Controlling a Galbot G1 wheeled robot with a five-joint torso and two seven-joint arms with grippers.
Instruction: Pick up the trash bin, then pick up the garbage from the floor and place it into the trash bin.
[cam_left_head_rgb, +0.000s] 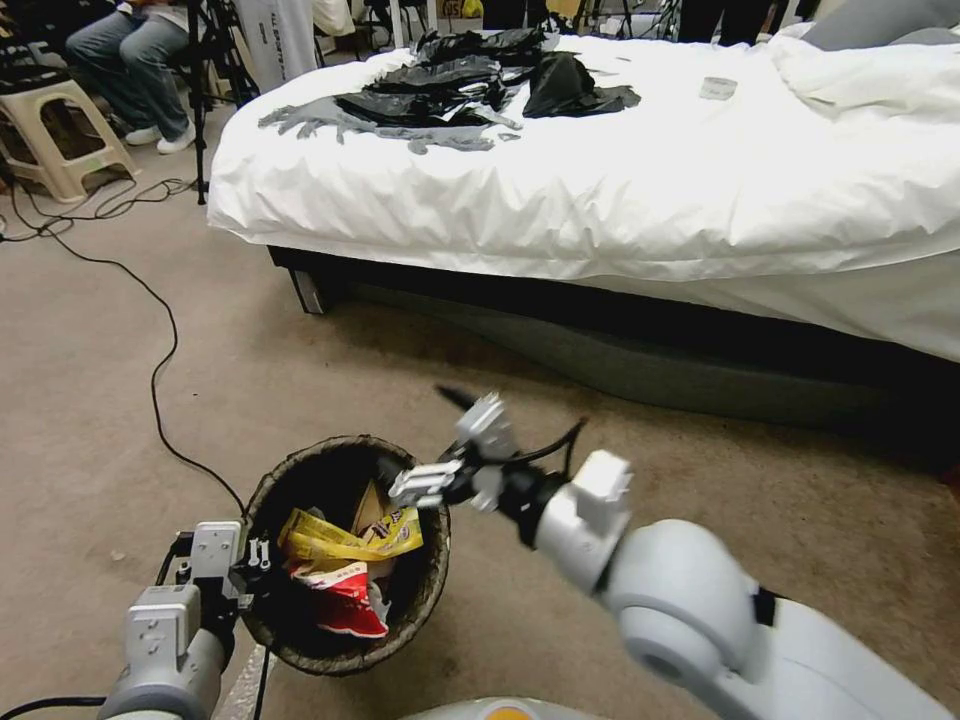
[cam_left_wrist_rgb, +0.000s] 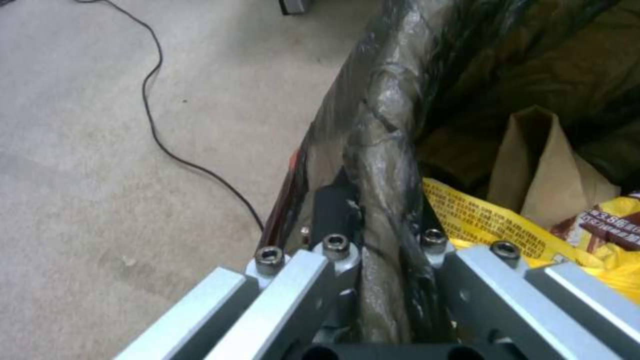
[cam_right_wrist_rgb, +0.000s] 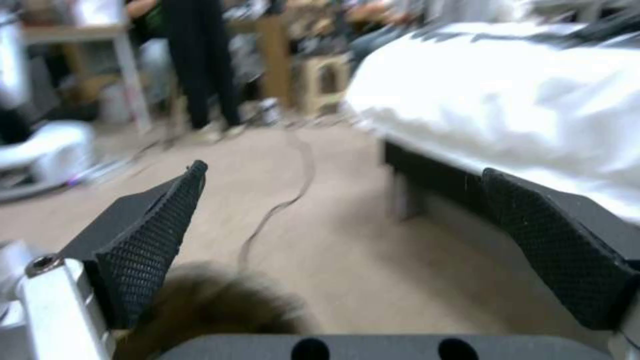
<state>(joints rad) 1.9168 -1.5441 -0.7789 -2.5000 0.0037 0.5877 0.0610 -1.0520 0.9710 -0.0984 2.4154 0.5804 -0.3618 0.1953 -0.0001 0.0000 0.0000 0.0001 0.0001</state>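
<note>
The left gripper (cam_left_wrist_rgb: 380, 235) sits low at the left, its fingers (cam_left_wrist_rgb: 333, 210) closed tight. The right arm reaches forward and to the left; the right gripper (cam_right_wrist_rgb: 347, 235) has its pads (cam_right_wrist_rgb: 147, 250) spread wide, holding nothing.

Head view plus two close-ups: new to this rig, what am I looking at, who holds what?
It is a two-armed wheeled robot. The wide picture comes from its head camera; the close-ups come from cameras on each wrist. The left gripper is clamped on the liner-wrapped rim of the trash bin, holding it above the carpet. Inside lie a yellow wrapper, a red-and-white packet and brown paper. The right gripper is open and empty, just over the bin's far rim. Behind is a bed.
</note>
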